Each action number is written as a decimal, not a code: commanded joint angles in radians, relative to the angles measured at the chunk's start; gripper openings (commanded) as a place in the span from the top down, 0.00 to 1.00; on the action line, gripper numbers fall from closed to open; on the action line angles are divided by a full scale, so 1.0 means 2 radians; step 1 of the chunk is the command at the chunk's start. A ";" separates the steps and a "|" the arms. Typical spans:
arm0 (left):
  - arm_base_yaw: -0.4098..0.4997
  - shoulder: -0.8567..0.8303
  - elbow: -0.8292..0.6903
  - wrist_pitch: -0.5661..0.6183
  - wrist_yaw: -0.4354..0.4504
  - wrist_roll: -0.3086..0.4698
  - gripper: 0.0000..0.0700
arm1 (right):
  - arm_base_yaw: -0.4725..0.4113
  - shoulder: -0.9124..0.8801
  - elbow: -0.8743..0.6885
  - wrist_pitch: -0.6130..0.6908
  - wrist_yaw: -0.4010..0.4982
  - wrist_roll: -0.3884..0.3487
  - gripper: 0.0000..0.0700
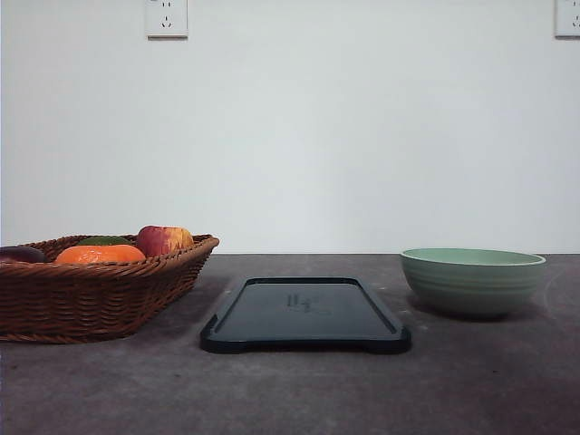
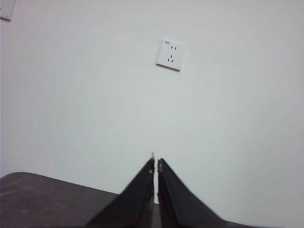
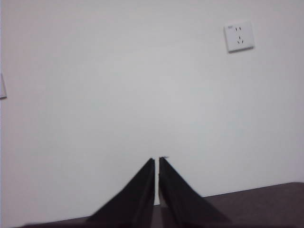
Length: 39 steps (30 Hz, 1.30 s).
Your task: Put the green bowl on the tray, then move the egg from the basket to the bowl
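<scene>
Green bowl (image 1: pixel 472 281) right of tray (image 1: pixel 305 314); tray embossing unreadable. Left gripper (image 2: pixel 155 165), right gripper (image 3: pixel 156 163): jaws clenched, empty.

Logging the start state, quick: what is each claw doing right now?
Left claw: closed, holding nothing.
Right claw: closed, holding nothing.
</scene>
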 commanded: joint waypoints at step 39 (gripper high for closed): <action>-0.050 0.516 0.441 -0.440 0.120 0.084 0.99 | 0.000 0.461 0.360 -0.379 -0.117 -0.049 0.99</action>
